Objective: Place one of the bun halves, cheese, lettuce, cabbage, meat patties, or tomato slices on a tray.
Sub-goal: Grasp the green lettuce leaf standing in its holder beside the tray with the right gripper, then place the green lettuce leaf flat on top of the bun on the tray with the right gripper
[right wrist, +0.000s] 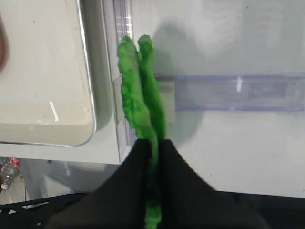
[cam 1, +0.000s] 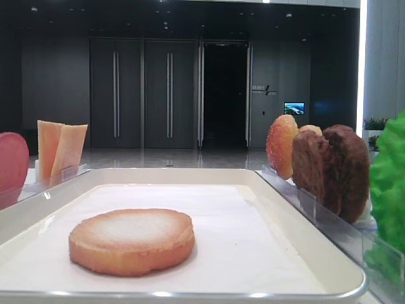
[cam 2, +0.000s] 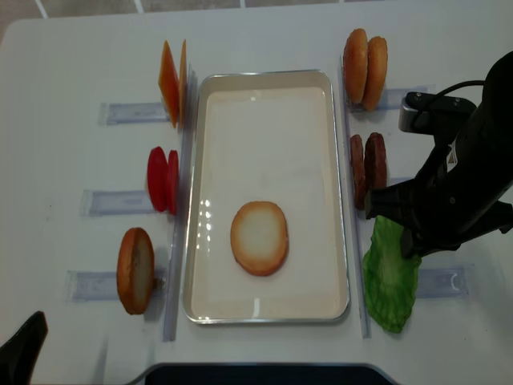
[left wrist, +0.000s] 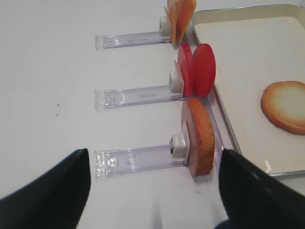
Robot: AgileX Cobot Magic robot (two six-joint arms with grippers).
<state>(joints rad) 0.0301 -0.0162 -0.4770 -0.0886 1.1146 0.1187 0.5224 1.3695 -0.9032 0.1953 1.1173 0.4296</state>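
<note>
My right gripper (right wrist: 153, 143) is shut on the ruffled green lettuce (right wrist: 138, 95), which stands in its clear rack right of the tray (cam 2: 264, 128); from above the lettuce (cam 2: 390, 277) leans under the black arm. A flat bun half (cam 2: 259, 237) lies on the tray's paper, pale face up. My left gripper (left wrist: 152, 191) hangs open over bare table near a standing bun half (left wrist: 199, 136). Cabbage is out of view.
Clear racks flank the tray. Cheese (cam 2: 172, 80), tomato slices (cam 2: 163, 179) and a bun half (cam 2: 136, 270) stand on the left. Domed bun halves (cam 2: 365, 68) and meat patties (cam 2: 367, 168) stand on the right, behind the lettuce.
</note>
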